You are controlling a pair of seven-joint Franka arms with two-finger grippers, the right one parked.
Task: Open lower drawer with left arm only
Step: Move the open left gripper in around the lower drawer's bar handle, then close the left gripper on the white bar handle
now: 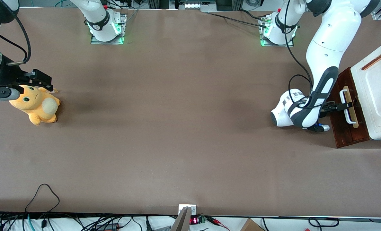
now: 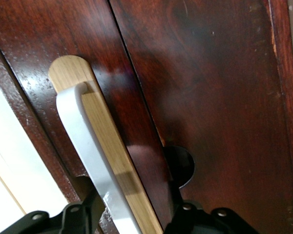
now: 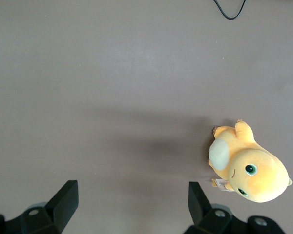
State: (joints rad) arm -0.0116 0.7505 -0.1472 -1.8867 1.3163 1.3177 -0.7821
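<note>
The lower drawer (image 1: 346, 134) shows its dark reddish-brown front (image 2: 210, 97) at the working arm's end of the table. Across it runs a white bar handle (image 1: 345, 113) over a pale wood strip (image 2: 107, 131). The left arm (image 1: 325, 48) reaches down to the drawer front. Its black gripper (image 1: 347, 105) sits across the middle of the handle (image 2: 83, 136). One finger (image 2: 90, 204) is partly hidden under the white bar, and the other (image 2: 173, 195) stands close against the strip's edge. The gripper (image 2: 132, 195) is still partly open, closing on the handle and strip.
A white moulded panel (image 1: 380, 83) with a small orange-brown bar (image 1: 373, 62) sits above the drawer front. An orange plush toy (image 1: 36, 104) lies toward the parked arm's end of the table (image 1: 177, 128). Cables hang along the table's near edge (image 1: 42, 195).
</note>
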